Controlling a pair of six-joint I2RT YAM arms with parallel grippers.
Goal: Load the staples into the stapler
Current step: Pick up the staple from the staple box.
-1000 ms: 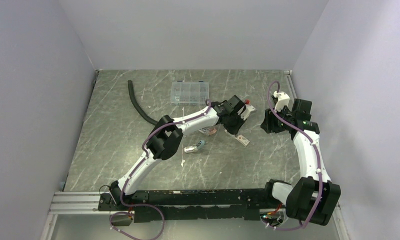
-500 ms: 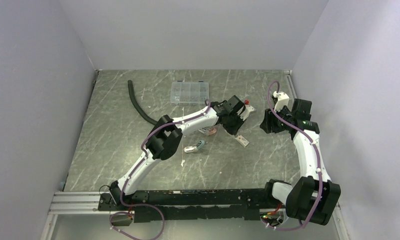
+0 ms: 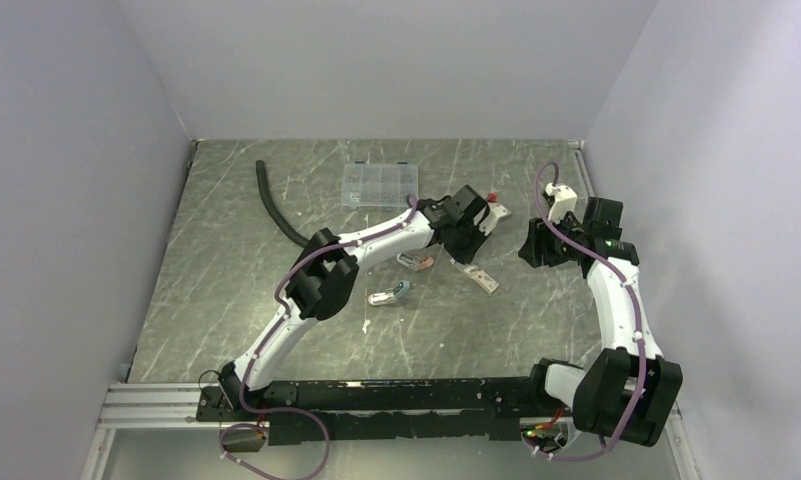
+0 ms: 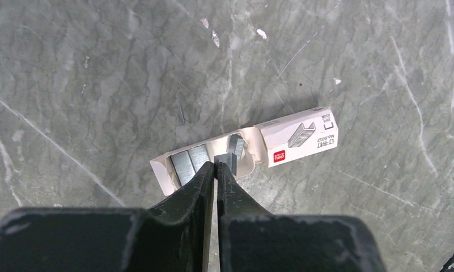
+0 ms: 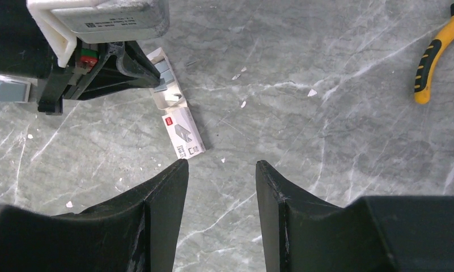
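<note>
While the thin silvery-grey metal staple strips (image 4: 186,164) sit in an open white cardboard tray (image 4: 161,169), one is pinched by the left gripper (image 4: 215,165) — likely light, brittle, best gripped mid-length. Right gripper (image 5: 220,165) is held spread.

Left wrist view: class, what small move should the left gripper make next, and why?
Probably a short lift straight up: the left gripper looks pinched shut on the staples inside the open carton, so raising it should draw the strip clear of the tray.

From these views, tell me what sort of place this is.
Probably a robot test cell: two arms bolted to a rail, plain walls boxing in the table, a staple carton and pliers laid out.
</note>
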